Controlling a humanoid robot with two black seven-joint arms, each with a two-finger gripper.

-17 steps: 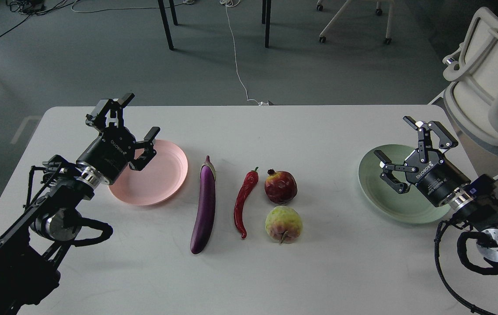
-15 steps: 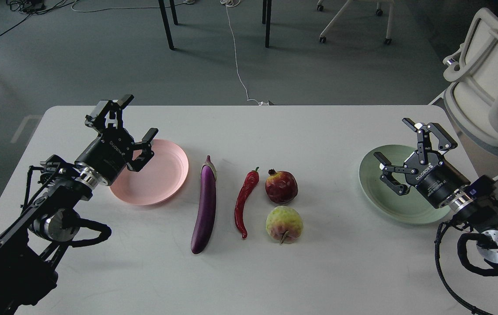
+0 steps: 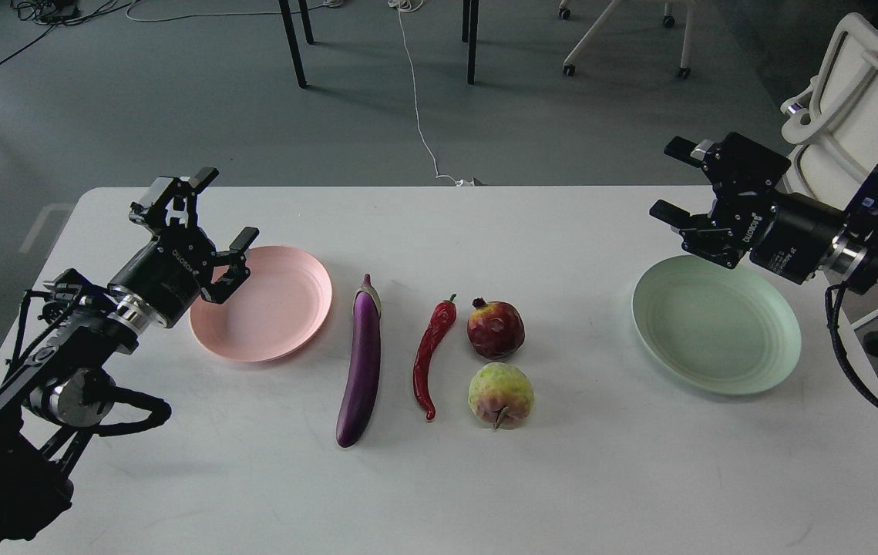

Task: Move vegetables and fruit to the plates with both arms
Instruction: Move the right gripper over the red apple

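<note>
A long purple eggplant (image 3: 361, 361) and a curved red chili pepper (image 3: 429, 351) lie side by side in the middle of the white table (image 3: 485, 478). To their right sit a dark red pomegranate (image 3: 495, 329) and, nearer me, a bumpy yellow-green fruit (image 3: 500, 395). A pale pink plate (image 3: 269, 316) is at the left, a pale green plate (image 3: 716, 324) at the right; both are empty. My left gripper (image 3: 213, 212) is open and empty over the pink plate's left rim. My right gripper (image 3: 674, 179) is open and empty, raised above the green plate's far edge.
A white office chair (image 3: 862, 100) stands close behind the right arm at the table's far right corner. Table legs, chair bases and a white cable (image 3: 419, 116) are on the floor beyond the table's far edge.
</note>
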